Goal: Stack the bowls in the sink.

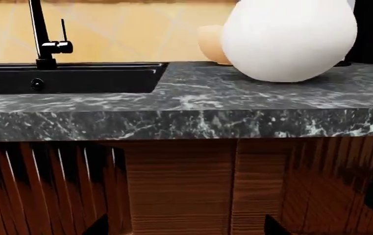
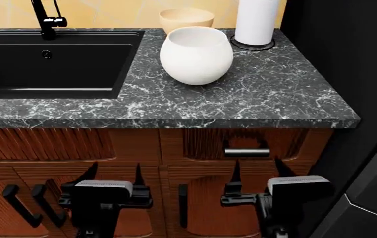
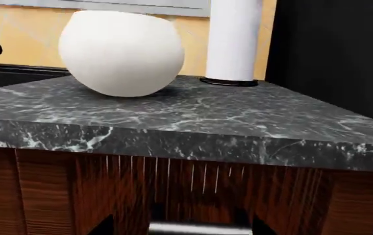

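The glossy white bowl (image 2: 196,54) stands upright on the dark marble counter, right of the sink (image 2: 63,69). The tan bowl (image 2: 186,19) sits behind it near the wall, partly hidden by it in the left wrist view. Both grippers hang below the counter edge, facing the wooden cabinet fronts. My left gripper (image 2: 113,173) is open with nothing between its fingers, below the white bowl (image 1: 289,36) and the sink's right end (image 1: 94,78). My right gripper (image 2: 259,171) is also open and holds nothing, and sees the white bowl (image 3: 121,53) above.
A tall white cylinder (image 2: 255,20) stands at the counter's back right. The black faucet (image 2: 46,20) rises behind the sink. A metal drawer handle (image 2: 246,152) is just above the right gripper. Black door handles (image 2: 16,203) are at lower left. A dark tall panel (image 2: 347,59) bounds the right side.
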Controlling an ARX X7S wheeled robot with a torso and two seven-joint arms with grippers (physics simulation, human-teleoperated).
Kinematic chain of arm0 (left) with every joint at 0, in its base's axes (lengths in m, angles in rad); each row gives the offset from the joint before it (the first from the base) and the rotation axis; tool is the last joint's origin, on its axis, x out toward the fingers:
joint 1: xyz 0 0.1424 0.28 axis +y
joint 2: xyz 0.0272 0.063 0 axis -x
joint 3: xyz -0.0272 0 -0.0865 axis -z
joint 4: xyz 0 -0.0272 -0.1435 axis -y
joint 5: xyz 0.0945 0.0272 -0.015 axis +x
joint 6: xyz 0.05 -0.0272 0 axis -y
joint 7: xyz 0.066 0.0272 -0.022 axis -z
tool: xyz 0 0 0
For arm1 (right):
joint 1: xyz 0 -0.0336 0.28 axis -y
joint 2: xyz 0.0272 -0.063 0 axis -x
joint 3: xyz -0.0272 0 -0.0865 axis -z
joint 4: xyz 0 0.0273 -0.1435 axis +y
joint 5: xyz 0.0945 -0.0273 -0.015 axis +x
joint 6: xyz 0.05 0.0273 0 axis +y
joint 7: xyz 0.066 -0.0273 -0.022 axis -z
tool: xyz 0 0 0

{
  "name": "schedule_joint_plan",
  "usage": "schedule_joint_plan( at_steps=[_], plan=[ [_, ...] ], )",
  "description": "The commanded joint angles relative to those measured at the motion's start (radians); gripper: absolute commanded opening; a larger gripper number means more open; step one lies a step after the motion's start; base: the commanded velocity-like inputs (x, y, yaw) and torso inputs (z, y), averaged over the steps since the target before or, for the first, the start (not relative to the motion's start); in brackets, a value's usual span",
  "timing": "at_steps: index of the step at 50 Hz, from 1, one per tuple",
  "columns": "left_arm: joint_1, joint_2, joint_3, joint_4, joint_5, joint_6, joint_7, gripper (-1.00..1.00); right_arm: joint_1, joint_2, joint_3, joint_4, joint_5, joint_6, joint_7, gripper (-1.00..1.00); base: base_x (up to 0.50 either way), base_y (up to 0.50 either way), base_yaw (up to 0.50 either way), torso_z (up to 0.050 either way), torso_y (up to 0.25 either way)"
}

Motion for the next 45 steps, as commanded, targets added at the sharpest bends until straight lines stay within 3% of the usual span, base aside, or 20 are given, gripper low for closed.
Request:
schedule_joint_plan(
  at_steps=[1, 2, 4, 6, 8, 12, 14, 17, 25, 35, 45],
  plan=[
    [-0.185, -0.088, -0.156, 0.684, -0.225, -0.738, -0.097, 1.0, 0.163, 0.087, 0.04, -0.608, 0.04, 0.603, 0.037, 1.0, 0.0, 0.0, 0.0, 0.0, 0.0],
    [-0.26, -0.086, -0.219, 0.754, -0.29, -0.873, -0.112, 1.0, 0.212, 0.087, 0.057, -0.667, 0.059, 0.7, 0.037, 1.0, 0.0, 0.0, 0.0, 0.0, 0.0],
    [-0.399, -0.218, -0.304, 0.765, -0.581, -0.967, -0.354, 1.0, 0.308, 0.115, 0.079, -0.724, 0.143, 0.824, 0.085, 1.0, 0.0, 0.0, 0.0, 0.0, 0.0],
    [-0.589, -0.31, -0.409, 0.742, -0.881, -1.092, -0.654, 1.0, 0.46, 0.278, 0.11, -0.725, 0.443, 0.877, 0.376, 1.0, 0.0, 0.0, 0.0, 0.0, 0.0],
    [-0.777, -0.426, -0.357, 0.661, -1.181, -1.077, -0.952, 1.0, 0.626, 0.342, 0.165, -0.723, 0.743, 0.966, 0.658, 1.0, 0.0, 0.0, 0.0, 0.0, 0.0],
    [-1.096, -0.566, -0.162, 0.531, -1.728, -1.034, -1.187, 1.0, 0.909, 0.366, 0.184, -0.648, 1.343, 1.095, 0.982, 1.0, 0.0, 0.0, 0.0, 0.0, 0.0],
    [-1.219, -0.601, -0.083, 0.464, -1.792, -1.039, -1.226, 1.0, 1.032, 0.396, 0.135, -0.577, 1.555, 1.074, 1.142, 1.0, 0.0, 0.0, 0.0, 0.0, 0.0],
    [-1.338, -0.64, 0.015, 0.395, -1.86, -1.058, -1.264, 1.0, 1.16, 0.423, 0.076, -0.503, 1.681, 1.041, 1.259, 1.0, 0.0, 0.0, 0.0, 0.0, 0.0],
    [-1.623, -0.716, 0.282, 0.223, -1.999, -1.124, -1.365, 1.0, 1.301, 0.437, -0.044, -0.37, 1.706, 1.07, 1.33, 1.0, 0.0, 0.0, 0.0, 0.0, 0.0],
    [-1.751, -0.742, 0.459, 0.159, -2.018, -1.09, -1.383, 1.0, 1.318, 0.41, -0.086, -0.302, 1.666, 1.055, 1.301, 1.0, 0.0, 0.0, 0.0, 0.0, 0.0],
    [-1.788, -0.773, 0.504, 0.164, -2.019, -1.069, -1.354, 1.0, 1.286, 0.385, -0.087, -0.302, 1.597, 1.041, 1.236, 1.0, 0.45, 0.0, 0.0, 0.0, 0.0]
  ],
)
